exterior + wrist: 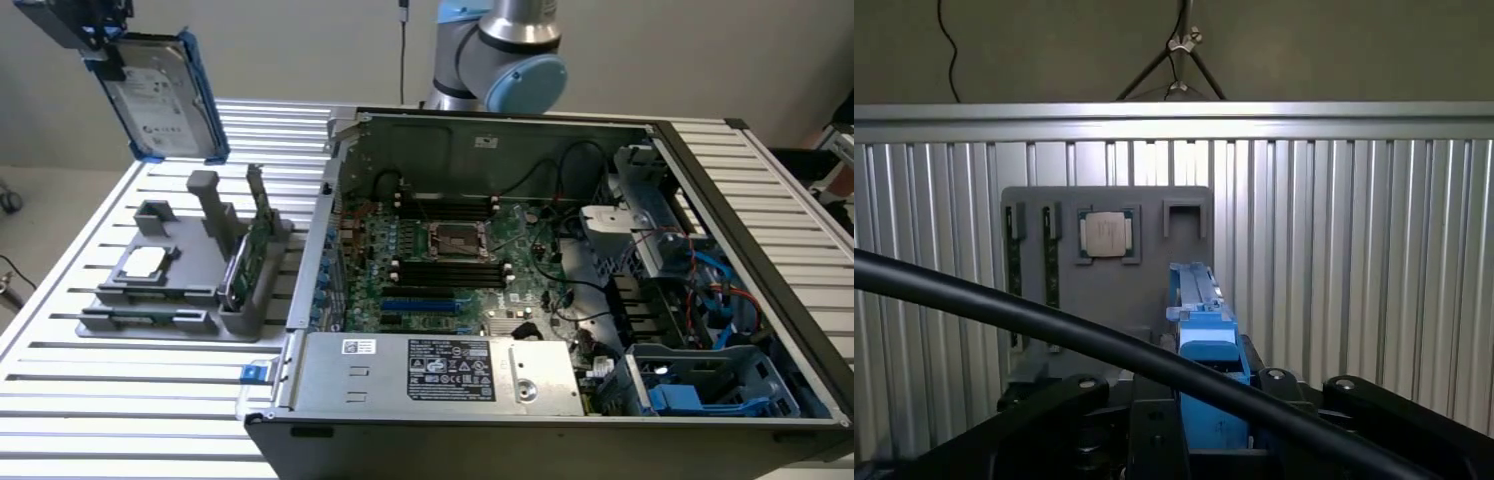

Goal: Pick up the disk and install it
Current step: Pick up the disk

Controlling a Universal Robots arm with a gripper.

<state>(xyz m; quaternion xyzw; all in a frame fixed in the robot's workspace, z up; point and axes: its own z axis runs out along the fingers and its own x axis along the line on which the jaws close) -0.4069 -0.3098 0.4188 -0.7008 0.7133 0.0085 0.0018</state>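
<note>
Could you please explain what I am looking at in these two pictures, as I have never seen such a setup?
This is a robot arm working at a slatted metal table. One picture comes from a camera off the arm that looks over the whole table. The other comes from a camera on the arm's wrist, looking past its gripper.

An open computer case stands on the table. Beside it, at the exterior view's left, a grey holder carries a small square CPU chip and a green circuit card.

The gripper is shut on the disk, a hard drive in a blue carrier, and holds it in the air above the holder. The wrist view shows the carrier's blue edge.
</note>
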